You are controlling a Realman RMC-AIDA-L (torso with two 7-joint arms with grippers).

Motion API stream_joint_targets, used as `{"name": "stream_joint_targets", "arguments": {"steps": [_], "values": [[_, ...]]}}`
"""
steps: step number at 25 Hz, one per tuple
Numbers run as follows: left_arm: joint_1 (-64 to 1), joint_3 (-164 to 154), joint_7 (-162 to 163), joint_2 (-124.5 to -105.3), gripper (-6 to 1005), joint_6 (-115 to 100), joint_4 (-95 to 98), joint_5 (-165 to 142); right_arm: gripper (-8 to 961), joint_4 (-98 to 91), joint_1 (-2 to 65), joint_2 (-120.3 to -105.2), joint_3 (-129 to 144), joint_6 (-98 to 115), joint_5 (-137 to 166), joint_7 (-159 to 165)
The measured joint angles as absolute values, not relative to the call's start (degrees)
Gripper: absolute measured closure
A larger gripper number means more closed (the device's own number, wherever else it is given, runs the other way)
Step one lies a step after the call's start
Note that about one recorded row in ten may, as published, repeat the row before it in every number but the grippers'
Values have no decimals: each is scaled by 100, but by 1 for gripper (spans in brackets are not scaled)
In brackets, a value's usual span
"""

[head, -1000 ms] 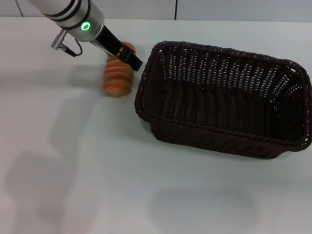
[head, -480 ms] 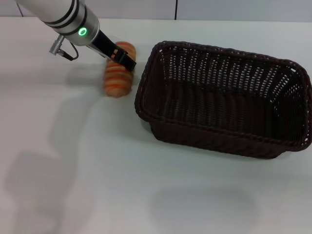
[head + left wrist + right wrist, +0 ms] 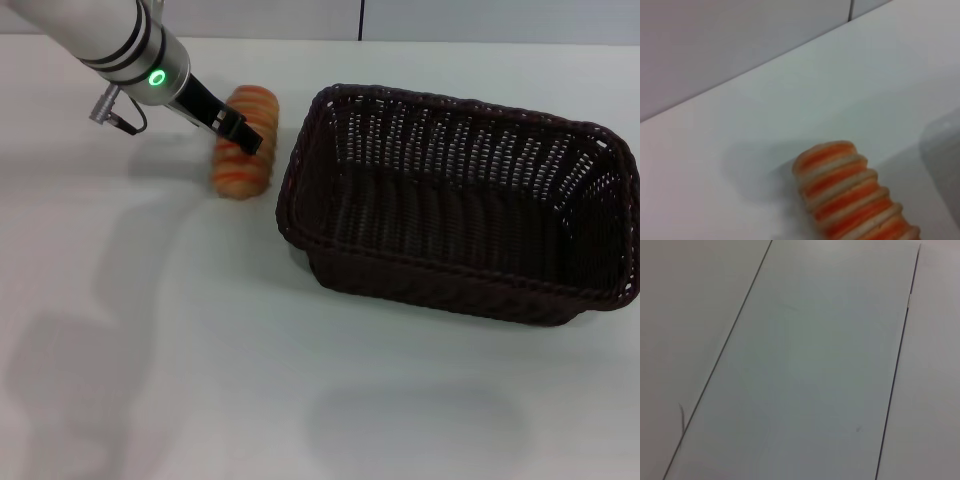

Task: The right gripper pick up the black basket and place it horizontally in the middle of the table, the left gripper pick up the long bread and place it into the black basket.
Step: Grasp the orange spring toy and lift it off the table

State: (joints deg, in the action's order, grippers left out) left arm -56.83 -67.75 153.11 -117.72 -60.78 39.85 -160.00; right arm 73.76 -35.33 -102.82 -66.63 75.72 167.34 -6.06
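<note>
left tool (image 3: 243,135): slim black fingers on the white-grey arm with the green ring, over the near half of the bread; can't tell whether they were spread or closed.
bread (image 3: 243,141): small oblong orange-tan ridged loaf, lay on the white worktop (image 3: 200,360), just left of the basket, apart from it.
basket (image 3: 460,215): large dark woven wicker, sat flat, mid-right of the worktop, nothing inside.
step: grasp across the loaf's width near its centre, squeeze lightly, lift clear of the braided rim before moving over.
right tool: not seen.
</note>
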Motion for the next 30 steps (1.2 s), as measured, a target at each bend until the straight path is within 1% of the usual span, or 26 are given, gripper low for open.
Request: {"name": "stream_joint_targets", "arguments": {"steps": [15, 28, 30], "values": [[-5612, -6824, 15242, -11756, 153, -6080, 3765, -15996, 477, 7555, -3391, -10266, -6615, 7279, 16734, -719], [-5588, -6850, 15164, -11798, 153, -6365, 3894, -15967, 477, 7603, -3305, -10266, -6609, 7219, 16734, -741], [-5551, -6922, 15133, -11806, 189, -6415, 3969, -15970, 476, 7603, -3286, -10266, -6609, 7212, 16734, -742]]}}
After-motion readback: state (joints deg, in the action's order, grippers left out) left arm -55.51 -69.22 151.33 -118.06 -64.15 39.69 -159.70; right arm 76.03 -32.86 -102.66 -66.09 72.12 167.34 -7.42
